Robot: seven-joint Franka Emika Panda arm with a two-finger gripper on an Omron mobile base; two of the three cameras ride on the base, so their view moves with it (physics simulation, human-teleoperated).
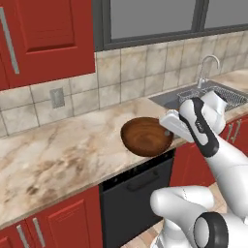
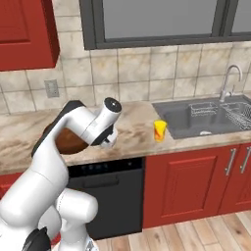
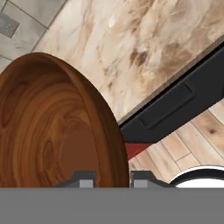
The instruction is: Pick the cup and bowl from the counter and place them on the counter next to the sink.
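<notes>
Hand view: the gripper pinches the rim of one bowl, held tilted above the counter. One cup stands on the counter just beside the single sink.

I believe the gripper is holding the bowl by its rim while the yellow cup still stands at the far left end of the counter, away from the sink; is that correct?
Not quite: the cup stands right beside the sink, as the right base view shows. The gripper does hold the bowl by its rim.
</notes>
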